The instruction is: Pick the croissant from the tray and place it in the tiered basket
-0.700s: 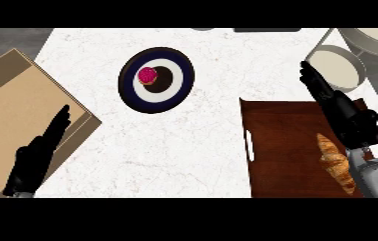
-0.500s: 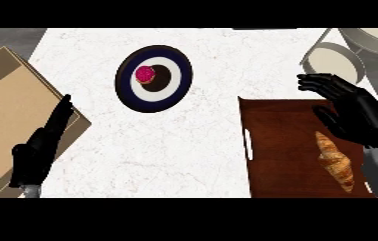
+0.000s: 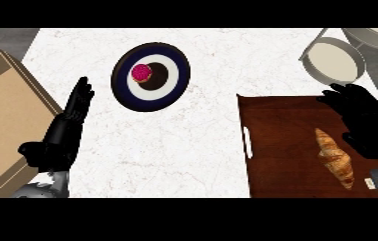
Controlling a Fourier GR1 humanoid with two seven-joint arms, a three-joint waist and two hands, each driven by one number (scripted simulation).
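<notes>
The croissant [image 3: 334, 157] lies in the brown tray [image 3: 284, 145], lower right. The right hand [image 3: 358, 115] hovers beside it, fingers slack. The left hand [image 3: 63, 130] rests straight-fingered.

1. The white marbled counter [image 3: 221, 55] carried four things.
2. A round plate [image 3: 122, 92] with dark and white rings lay left of its middle.
3. A brown tray [image 3: 284, 135] lay at its near right.
4. A tiered basket [image 3: 334, 61] stood at its far right.
5. A tan box [image 3: 18, 115] lay at its left edge.
</notes>
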